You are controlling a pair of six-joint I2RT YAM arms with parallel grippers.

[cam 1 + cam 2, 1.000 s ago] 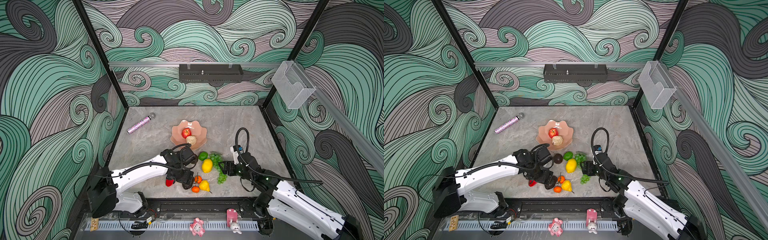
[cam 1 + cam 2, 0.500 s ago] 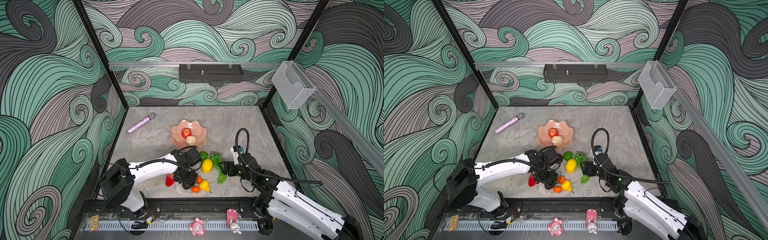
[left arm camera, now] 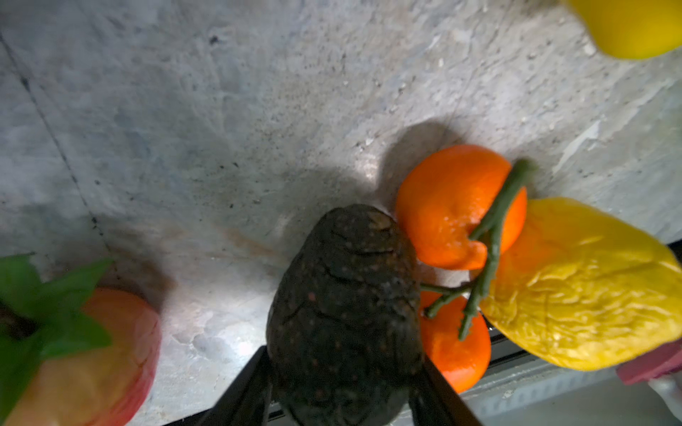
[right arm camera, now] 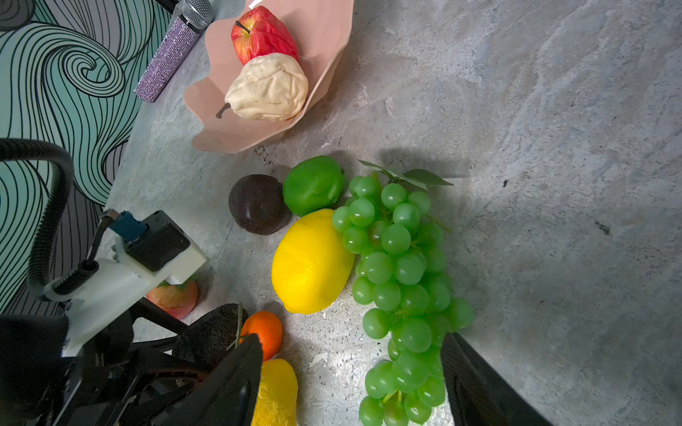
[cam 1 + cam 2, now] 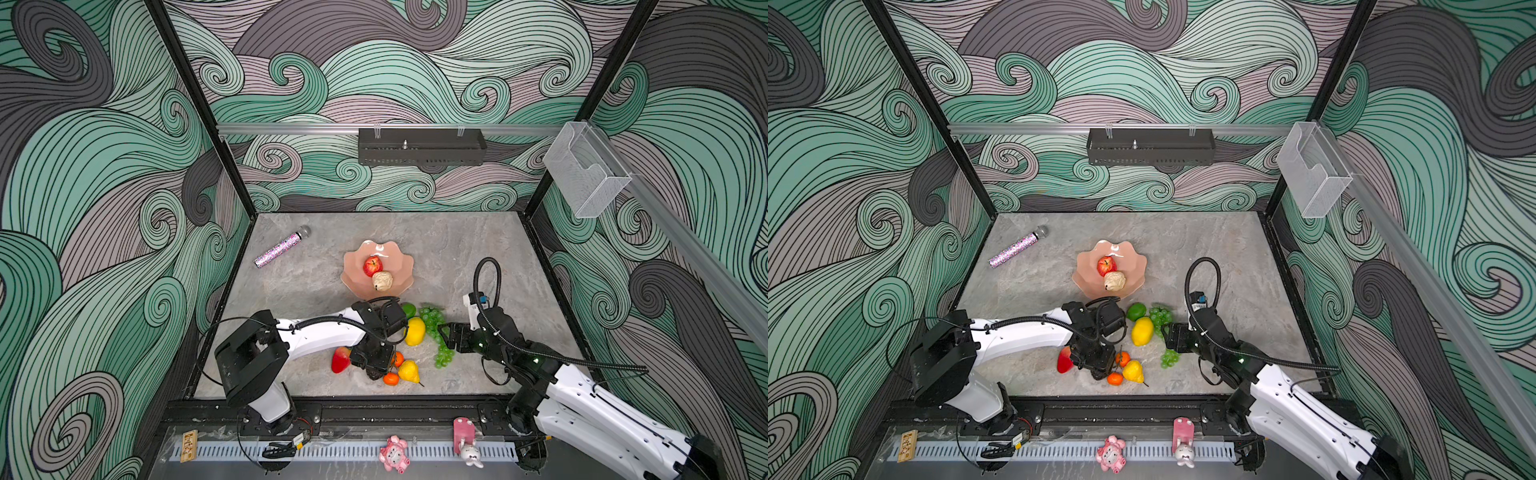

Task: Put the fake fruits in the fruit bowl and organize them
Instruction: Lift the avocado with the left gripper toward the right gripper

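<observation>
The pink scalloped fruit bowl holds a red apple and a cream pear. My left gripper points down near the front edge. It is closing on a dark avocado, with a finger against each side. Two tangerines and a yellow pear lie against the avocado, and a strawberry lies to its left. My right gripper is open, above the green grapes. The bunch's lower end lies below its fingers.
A lemon, a lime and a dark plum sit between the bowl and the grippers. A glittery microphone lies at the back left. A clear box hangs on the right wall.
My left gripper has shifted slightly right and toward the front, down over the avocado, and its jaws have narrowed onto it. The right arm has stayed put.
</observation>
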